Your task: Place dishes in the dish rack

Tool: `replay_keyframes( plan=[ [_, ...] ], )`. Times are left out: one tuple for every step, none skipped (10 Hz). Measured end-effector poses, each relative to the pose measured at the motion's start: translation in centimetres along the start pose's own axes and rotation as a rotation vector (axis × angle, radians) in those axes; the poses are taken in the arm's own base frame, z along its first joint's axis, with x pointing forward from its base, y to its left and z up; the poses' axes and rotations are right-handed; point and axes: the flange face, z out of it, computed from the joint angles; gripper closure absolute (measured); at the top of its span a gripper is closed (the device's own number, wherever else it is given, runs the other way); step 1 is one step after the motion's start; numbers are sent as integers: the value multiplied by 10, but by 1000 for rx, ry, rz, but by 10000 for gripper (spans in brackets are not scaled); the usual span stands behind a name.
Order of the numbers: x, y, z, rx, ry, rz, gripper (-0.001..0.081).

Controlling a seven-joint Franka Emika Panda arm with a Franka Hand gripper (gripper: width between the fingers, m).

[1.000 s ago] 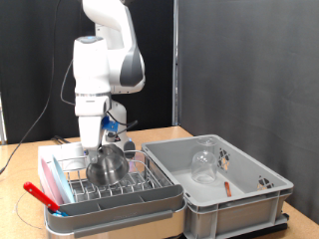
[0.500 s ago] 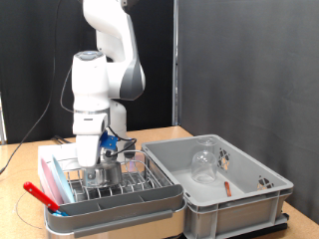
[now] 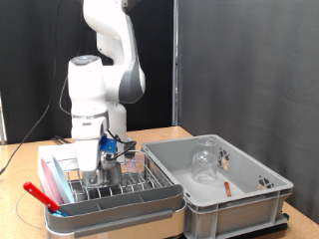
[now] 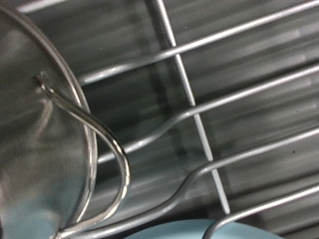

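Observation:
The dish rack is a silver wire rack in a white-grey tray at the exterior view's lower left. My gripper is down inside the rack, shut on the shiny metal cup, which rests low among the wires. In the wrist view the metal cup's rim fills one side, with rack wires running past it; the fingers do not show there. A clear drinking glass stands in the grey tub. A thin red-handled utensil lies beside the glass.
A red bar lies along the tray's left front corner. A light blue object shows at the wrist view's edge, next to the cup. The tub stands right against the rack. Cables hang behind the arm; a dark curtain is at the back.
My gripper came down and a little left with the metal cup, from above the rack wires to low inside the rack. The glass and utensil have not moved.

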Motion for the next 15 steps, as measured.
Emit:
replay_keyframes(
  plan=[
    [0,-1,-5,16,20,-16,-2],
    [-2,-3,-13,37,40,-33,-2],
    [-3,-6,-24,57,55,-46,-2],
    [-6,-10,-34,81,59,-52,-2],
    [-9,-15,-43,114,51,-56,-2],
    [-12,-18,-50,141,44,-60,-2],
    [-16,-22,-54,160,39,-59,-2],
    [-16,-21,-54,155,41,-59,-2],
    [-14,-22,-54,161,55,-67,-2],
    [-6,-25,-61,174,98,-99,-2],
    [2,-29,-74,189,158,-137,-2],
    [10,-35,-88,205,229,-178,-2],
    [16,-41,-101,211,272,-213,-2],
    [22,-47,-113,216,288,-244,-2],
    [28,-56,-125,229,284,-277,-2]
  ],
)
